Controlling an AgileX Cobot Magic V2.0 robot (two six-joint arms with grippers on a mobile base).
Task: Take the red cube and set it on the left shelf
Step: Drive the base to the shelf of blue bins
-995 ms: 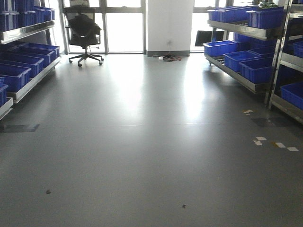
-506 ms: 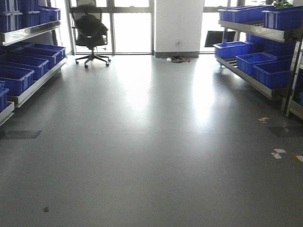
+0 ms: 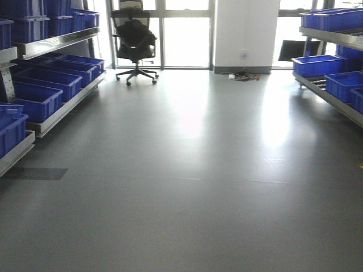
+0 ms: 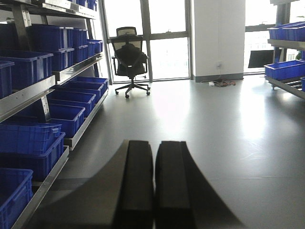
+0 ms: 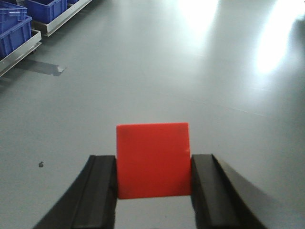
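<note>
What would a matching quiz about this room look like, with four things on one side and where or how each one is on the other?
Things:
1. red cube
2. left gripper
3. office chair
4. blue crates

Place or state:
A. sitting on the tiers of the left shelf
B. shut, with nothing held
C. clamped in the right gripper
D. standing by the windows

Pairs: 1-C, 2-B, 3-D, 4-A

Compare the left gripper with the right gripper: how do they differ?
The left gripper is shut and empty, jaws together; the right gripper is shut on the red cube, jaws held apart by it. The left gripper looks along the left shelf; the right gripper looks down at the floor. Both have black jaws.
</note>
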